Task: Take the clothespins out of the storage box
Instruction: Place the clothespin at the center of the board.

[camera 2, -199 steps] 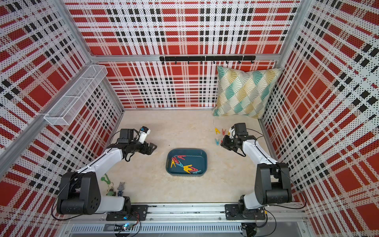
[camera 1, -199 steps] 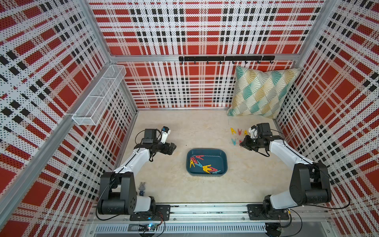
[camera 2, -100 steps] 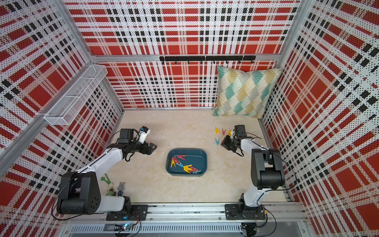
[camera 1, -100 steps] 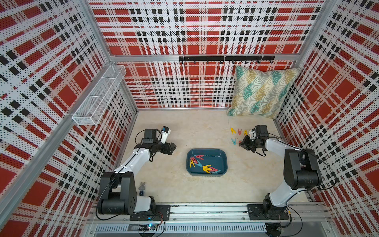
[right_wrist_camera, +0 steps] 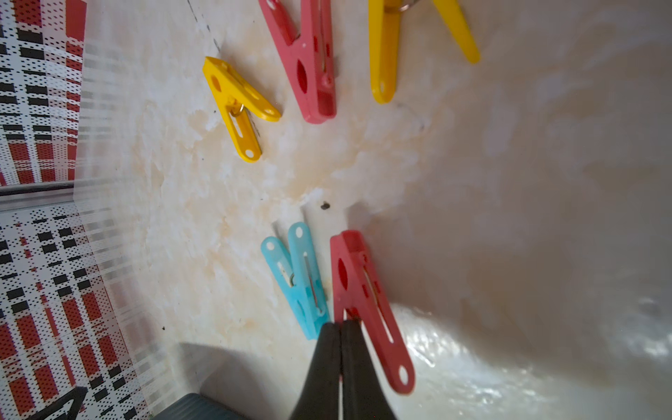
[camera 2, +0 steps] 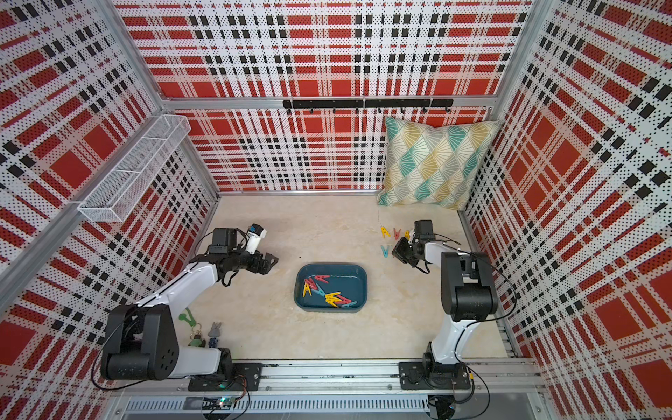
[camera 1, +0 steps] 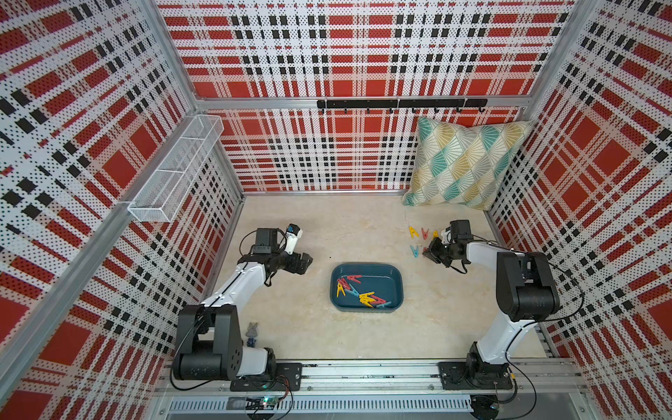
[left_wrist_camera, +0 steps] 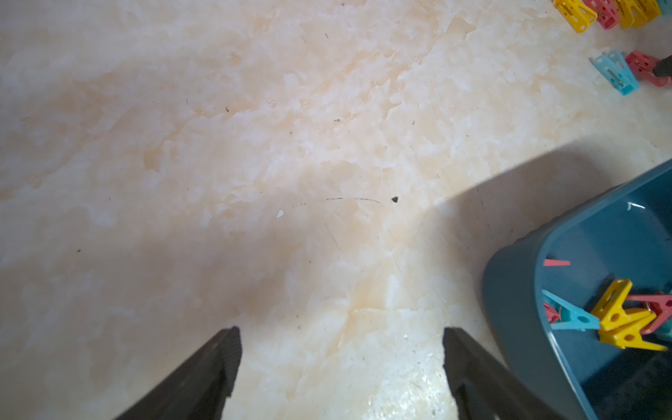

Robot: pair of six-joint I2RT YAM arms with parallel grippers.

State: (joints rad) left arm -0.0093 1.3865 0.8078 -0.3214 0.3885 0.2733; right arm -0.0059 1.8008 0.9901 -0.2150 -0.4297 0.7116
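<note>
Some seven clothespins [camera 1: 363, 294] lie tangled in the storage box [camera 1: 387, 282] at mid-table, its long side running across between the arms. The left gripper [camera 1: 307, 262], wide and empty, hangs near its left end, likely the nearer. The right gripper [right_wrist_camera: 342, 327], off toward the pillow [camera 1: 465, 163], is pinched shut on a red clothespin [right_wrist_camera: 358, 287] lying beside a blue clothespin [right_wrist_camera: 300, 276]; nothing bars either path

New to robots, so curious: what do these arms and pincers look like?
The left arm and right arm have white tubular links, bulky black joints and loose black cables. The left gripper and right gripper end in matte black tapered fingers.
</note>
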